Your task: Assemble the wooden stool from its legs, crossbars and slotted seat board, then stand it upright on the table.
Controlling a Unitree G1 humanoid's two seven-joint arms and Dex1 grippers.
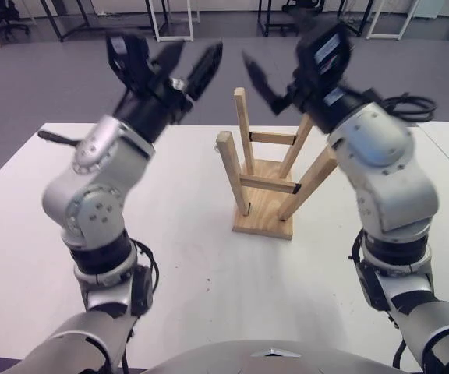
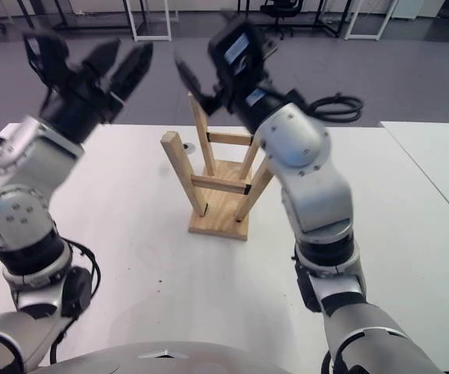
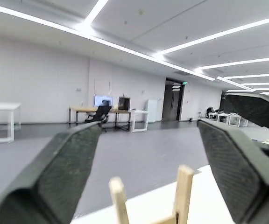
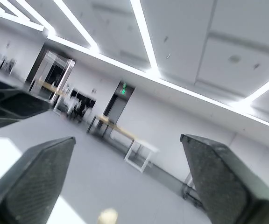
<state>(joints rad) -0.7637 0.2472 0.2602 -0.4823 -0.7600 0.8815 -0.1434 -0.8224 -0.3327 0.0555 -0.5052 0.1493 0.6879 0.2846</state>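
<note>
Finding the wooden stool (image 1: 265, 183) standing upside down on the white bench (image 1: 178, 265), already joined together. Resting its seat board (image 1: 265, 224) flat against the bench top, pointing four legs (image 1: 245, 132) upward and splaying them slightly outward. Bridging neighbouring legs with crossbars (image 1: 269, 184) partway up.

Holding the left gripper (image 1: 199, 51) raised in the air to the left of the stool, spreading its fingers (image 3: 64, 172) wide apart and gripping nothing. Hovering the right gripper (image 4: 126, 139) above the bench near the tops of the stool's far legs, with its fingers (image 4: 218, 182) likewise splaying wide and carrying nothing. Touching neither legs nor crossbars with either gripper.

Framing two leg tips of the stool between the left fingers in the left wrist view, farther off.
</note>
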